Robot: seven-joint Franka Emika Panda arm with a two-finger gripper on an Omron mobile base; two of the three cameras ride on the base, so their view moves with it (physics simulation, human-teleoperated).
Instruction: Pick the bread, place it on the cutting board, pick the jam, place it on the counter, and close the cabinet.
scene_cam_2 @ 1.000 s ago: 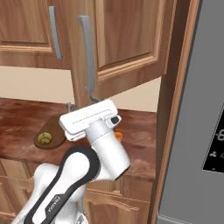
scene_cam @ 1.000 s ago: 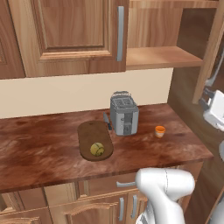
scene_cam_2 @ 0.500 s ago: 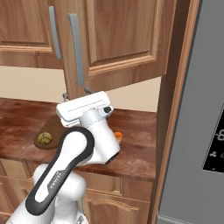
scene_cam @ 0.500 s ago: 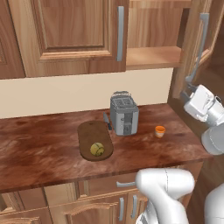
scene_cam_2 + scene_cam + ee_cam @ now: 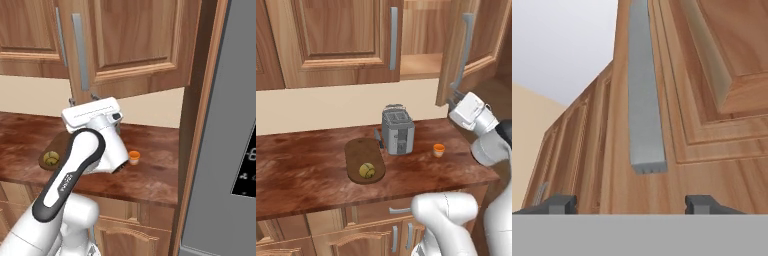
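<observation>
Since a moment ago the claw [image 5: 454, 94] has swung left with the open cabinet [image 5: 476, 45] door, bringing it partway shut, jaws spread apart and empty just below its grey handle [image 5: 644, 100]. Left of the toaster [image 5: 397, 131], the bread [image 5: 367, 171] lies on the board [image 5: 362, 159]. Right of the toaster, the jam [image 5: 439, 150] stands on the surface [image 5: 301, 170].

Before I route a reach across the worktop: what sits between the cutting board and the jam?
In the left base view, the toaster stands between the cutting board and the jam.
</observation>
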